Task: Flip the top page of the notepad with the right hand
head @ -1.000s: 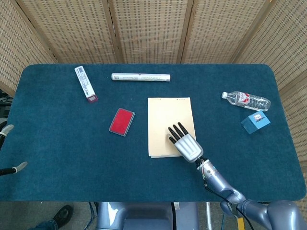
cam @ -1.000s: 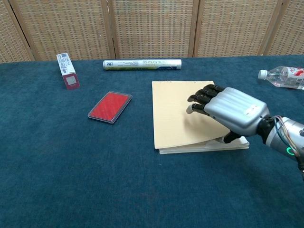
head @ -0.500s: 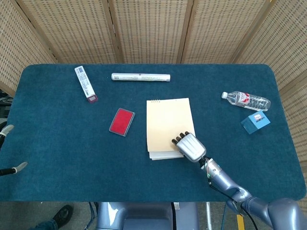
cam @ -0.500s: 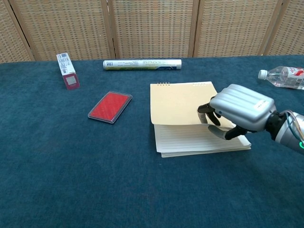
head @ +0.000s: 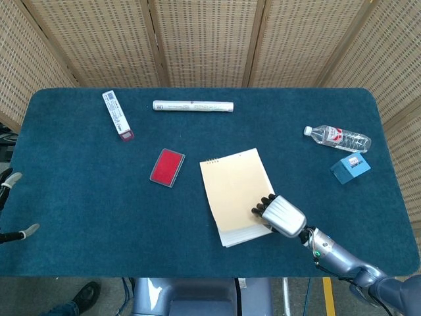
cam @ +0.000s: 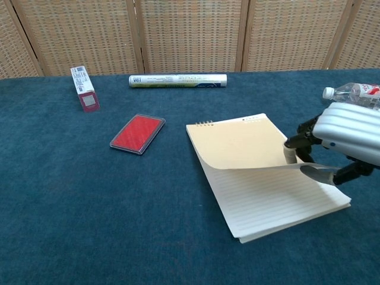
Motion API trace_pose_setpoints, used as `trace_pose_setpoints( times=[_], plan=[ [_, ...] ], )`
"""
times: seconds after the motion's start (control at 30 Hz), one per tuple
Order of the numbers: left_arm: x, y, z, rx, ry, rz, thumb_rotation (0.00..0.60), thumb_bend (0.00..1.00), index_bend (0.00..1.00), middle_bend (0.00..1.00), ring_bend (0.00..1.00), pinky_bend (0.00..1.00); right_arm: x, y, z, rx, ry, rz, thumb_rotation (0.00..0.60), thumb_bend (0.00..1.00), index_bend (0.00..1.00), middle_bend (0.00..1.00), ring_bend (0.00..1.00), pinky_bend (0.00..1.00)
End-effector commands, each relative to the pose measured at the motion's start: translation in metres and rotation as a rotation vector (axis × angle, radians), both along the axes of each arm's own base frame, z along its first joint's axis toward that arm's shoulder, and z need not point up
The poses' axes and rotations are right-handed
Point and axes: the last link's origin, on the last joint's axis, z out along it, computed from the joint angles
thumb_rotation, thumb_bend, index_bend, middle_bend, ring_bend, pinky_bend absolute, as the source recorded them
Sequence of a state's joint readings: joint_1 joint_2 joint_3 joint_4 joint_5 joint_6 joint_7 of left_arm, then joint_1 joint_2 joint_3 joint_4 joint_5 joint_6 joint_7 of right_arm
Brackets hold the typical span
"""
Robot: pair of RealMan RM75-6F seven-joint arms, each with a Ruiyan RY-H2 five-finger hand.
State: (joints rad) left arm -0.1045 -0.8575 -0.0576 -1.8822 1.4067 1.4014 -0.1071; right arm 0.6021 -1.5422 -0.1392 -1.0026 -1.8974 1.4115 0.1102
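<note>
Notepad [head: 238, 196] has skewed and slid toward the surface's near edge since before | my right robot hand [cam: 339, 141] pinches its lifted top page [cam: 246, 146] | I'd carry the page over the spiral, avoiding dragging.

A table [head: 79, 197] covered in dark teal cloth carries a spiral notepad [head: 233, 191] lying askew near the front, a flat red case [head: 167, 167] to its left, a white and red box [head: 117, 114], a long white tube [head: 193, 106], a clear water bottle [head: 337, 138] and a small blue box [head: 350, 168].
</note>
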Motion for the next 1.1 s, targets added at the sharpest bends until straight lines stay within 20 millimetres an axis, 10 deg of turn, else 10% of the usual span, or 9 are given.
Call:
trace_pose_setpoints(
  times=[0.03, 0.3, 0.67, 1.1],
  plan=[
    [0.0, 0.0, 0.0, -0.001, 0.0, 0.0, 0.6, 0.0, 0.0, 0.0, 0.0, 0.0, -0.005, 0.026, 0.012, 0.043, 0.02, 0.025, 0.6, 0.72, 0.64, 0.64, 0.53, 0.61],
    [0.001, 0.0, -0.002, -0.006, 0.001, -0.001, 0.6, 0.0, 0.0, 0.0, 0.0, 0.0, 0.011, 0.034, 0.033, -0.004, 0.013, 0.079, 0.6, 0.72, 0.64, 0.64, 0.54, 0.62],
    [-0.005, 0.009, -0.001, -0.013, -0.01, 0.027, 0.6, 0.0, 0.0, 0.0, 0.0, 0.0, 0.103, -0.079, 0.054, -0.283, 0.067, 0.067, 0.6, 0.72, 0.64, 0.64, 0.54, 0.62],
    [-0.017, 0.027, -0.006, -0.035, 0.003, 0.104, 0.6, 0.0, 0.0, 0.0, 0.0, 0.0, 0.18, -0.187, 0.027, -0.415, 0.185, -0.019, 0.6, 0.69, 0.64, 0.64, 0.54, 0.62]
  ],
)
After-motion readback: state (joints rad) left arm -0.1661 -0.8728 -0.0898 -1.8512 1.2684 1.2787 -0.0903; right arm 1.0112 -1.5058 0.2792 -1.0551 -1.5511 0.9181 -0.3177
